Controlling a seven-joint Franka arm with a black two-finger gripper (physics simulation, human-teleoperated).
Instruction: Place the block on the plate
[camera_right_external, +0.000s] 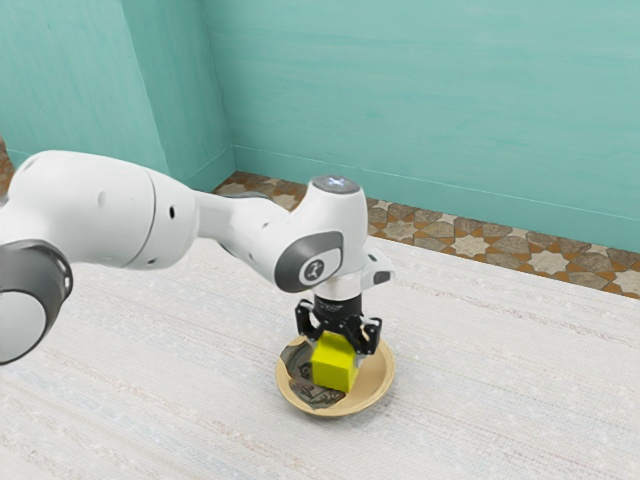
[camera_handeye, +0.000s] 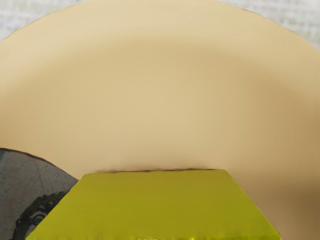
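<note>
In the exterior view, my gripper (camera_right_external: 337, 352) points down over the dish, its fingers on two sides of the yellow block (camera_right_external: 334, 368), shut on it. The block is within the rim of the round tan plate (camera_right_external: 378, 388); whether its underside touches the plate cannot be told. A dark patterned patch covers part of the plate on the exterior view's left. In the wrist view the yellow-green block (camera_handeye: 155, 205) lies large at the lower edge, against the tan plate (camera_handeye: 160, 100) beyond it.
The plate stands on a whitish streaked table (camera_right_external: 490, 400). My arm reaches in from the exterior view's left, above the tabletop. Behind the table are a patterned tile floor (camera_right_external: 480, 245) and teal walls (camera_right_external: 420, 90).
</note>
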